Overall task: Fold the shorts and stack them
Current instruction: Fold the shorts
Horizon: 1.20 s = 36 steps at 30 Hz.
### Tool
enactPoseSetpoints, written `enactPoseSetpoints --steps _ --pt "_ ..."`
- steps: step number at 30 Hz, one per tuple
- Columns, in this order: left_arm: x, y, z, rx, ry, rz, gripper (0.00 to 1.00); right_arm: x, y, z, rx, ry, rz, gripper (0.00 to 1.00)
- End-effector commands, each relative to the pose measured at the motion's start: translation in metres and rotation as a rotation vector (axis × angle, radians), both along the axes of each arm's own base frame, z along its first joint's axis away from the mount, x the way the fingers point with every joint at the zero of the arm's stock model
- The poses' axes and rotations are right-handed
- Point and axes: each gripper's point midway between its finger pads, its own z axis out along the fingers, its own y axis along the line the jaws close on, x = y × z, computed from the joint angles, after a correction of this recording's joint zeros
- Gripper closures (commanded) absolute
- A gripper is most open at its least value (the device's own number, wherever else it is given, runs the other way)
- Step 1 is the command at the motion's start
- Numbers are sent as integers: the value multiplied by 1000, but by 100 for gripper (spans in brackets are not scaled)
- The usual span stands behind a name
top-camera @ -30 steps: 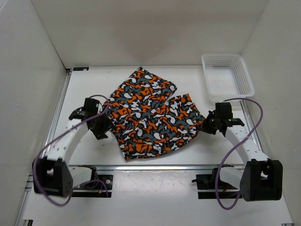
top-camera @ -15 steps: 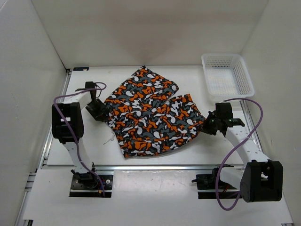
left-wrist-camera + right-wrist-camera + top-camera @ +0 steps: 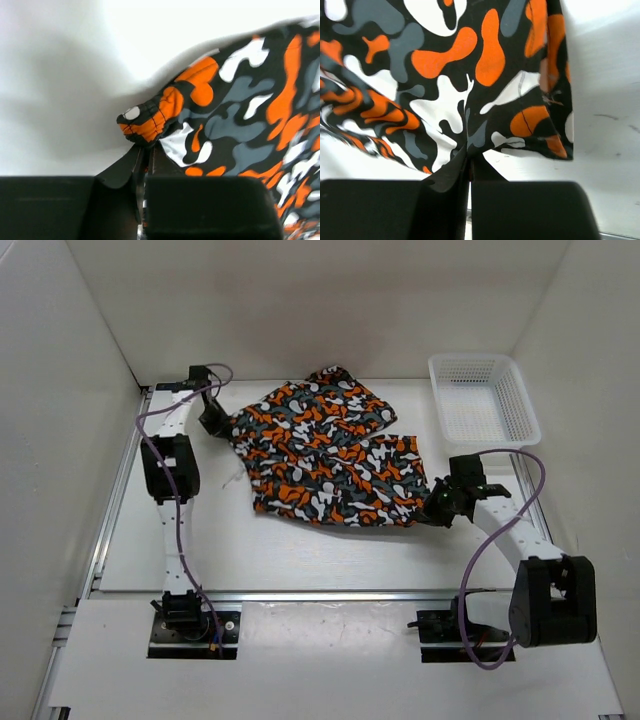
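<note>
The shorts [image 3: 330, 455], printed in orange, black, white and grey blotches, lie spread across the middle of the table. My left gripper [image 3: 217, 420] is far back on the left and is shut on the shorts' left corner [image 3: 150, 117], which bunches at the fingertips. My right gripper [image 3: 438, 508] is at the shorts' right edge and is shut on the fabric there [image 3: 470, 135]. The cloth stretches between the two grippers.
A white mesh basket [image 3: 483, 400] stands at the back right corner. White walls close in the table on the left, back and right. Purple cables loop off both arms.
The left arm swung from the near left to the far back left and its gripper closed on the shorts' corner. The shorts were pulled back and flatter. The right gripper kept its grip.
</note>
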Motion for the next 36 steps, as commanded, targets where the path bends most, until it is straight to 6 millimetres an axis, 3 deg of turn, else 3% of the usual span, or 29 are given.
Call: enactPoseSetpoints --steps 1,2,3,4,7,9,10,12,13,15,16,17,18,19,21,22,26,32,36 --pt "37 -2 39 27 -113 -58 82 -2 13 -5 39 43 -15 100" --pt "42 -2 48 28 -134 -58 72 -4 17 -8 37 61 -22 100" --pt "46 2 68 26 -176 -66 46 -3 20 -11 30 75 -23 100" --pt "45 1 79 19 -192 -71 34 1 24 -9 13 67 -21 100" --pt "17 -1 128 50 -229 -92 0 7 29 -10 -14 76 -48 100" --pt "-3 -2 154 93 -252 -97 0 16 38 -7 -21 60 -43 100" --pt "-30 -2 173 124 -256 -91 0 23 44 -1 -28 40 -30 100" --pt "-60 -3 184 143 -254 -90 0 28 49 -2 -41 42 -17 100" --pt "-92 -1 186 146 -232 -78 2 30 52 -1 -47 34 -8 100" --pt "-120 -1 184 132 -227 -54 20 36 57 2 -50 19 0 100" --pt "-151 -7 172 93 -193 -41 31 36 57 2 -50 18 0 100" --pt "-164 -11 165 63 -182 -38 39 38 61 3 -47 10 9 100" --pt "-172 -18 158 24 -187 -37 55 39 61 3 -47 10 9 100" --pt "-198 -28 137 -21 -143 -41 58 39 61 3 -47 10 9 100" --pt "-219 -54 121 -150 -103 -85 58 35 59 2 -52 8 17 100" --pt "-234 -67 103 -188 -63 -103 47 35 60 5 -47 -3 17 100" --pt "-256 -93 78 -239 -5 -135 26 26 54 -2 -61 11 12 100" --pt "-263 -108 39 -225 92 -138 24 14 50 -3 -56 11 4 100" --pt "-254 -101 33 -170 68 -100 25 9 48 -3 -55 7 4 100"
